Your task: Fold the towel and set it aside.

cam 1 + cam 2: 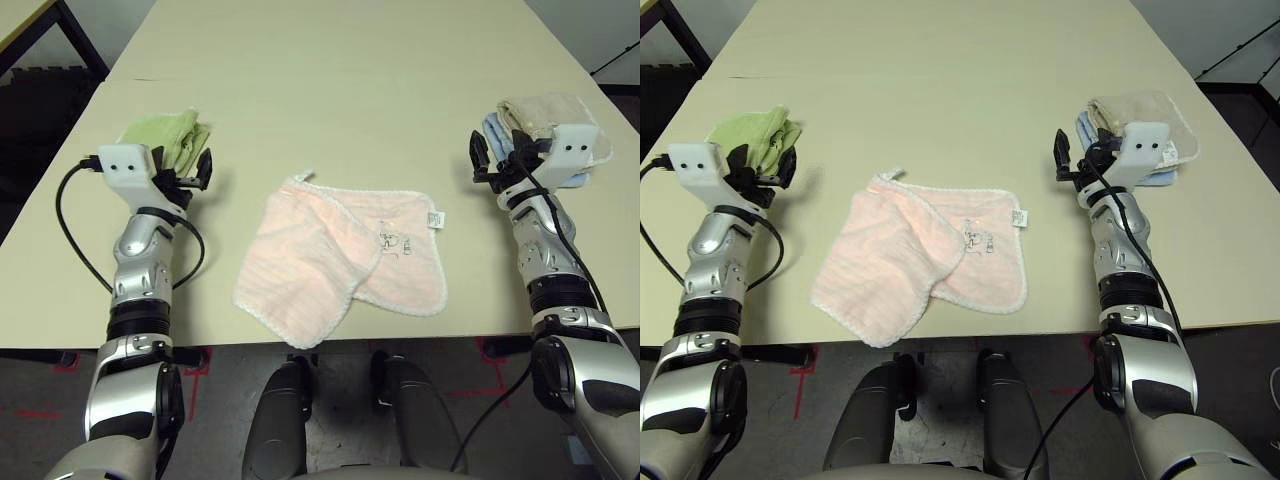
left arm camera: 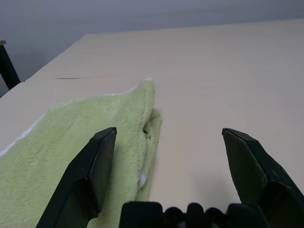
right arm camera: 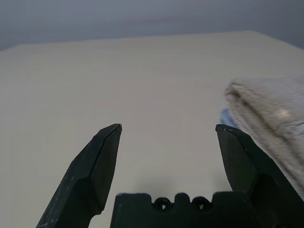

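The pink towel (image 1: 305, 260) is lying on the bench (image 1: 330, 120) in the middle of the frame, between the two grippers and nearer the bottom of the picture than either of them. It is touching neither one. Its left part is slanting down to a corner at the bench's near edge, with a flap lapping over the part on the right, where the small printed motif (image 1: 393, 243) and the white tag (image 1: 436, 220) are showing. A white loop (image 1: 304, 176) is sticking out at its top.

The left gripper (image 1: 182, 168) is hovering at the upper left of the frame, to the upper left of the pink towel, its fingers standing wide apart and holding nothing. The green towel (image 1: 168, 138) is lying folded just beside it.

The right gripper (image 1: 507, 162) is hovering at the upper right, well apart from the pink towel, and is also gaping wide and empty. Near it, a folded beige towel (image 1: 548, 112) is resting on a blue towel (image 1: 494, 133).
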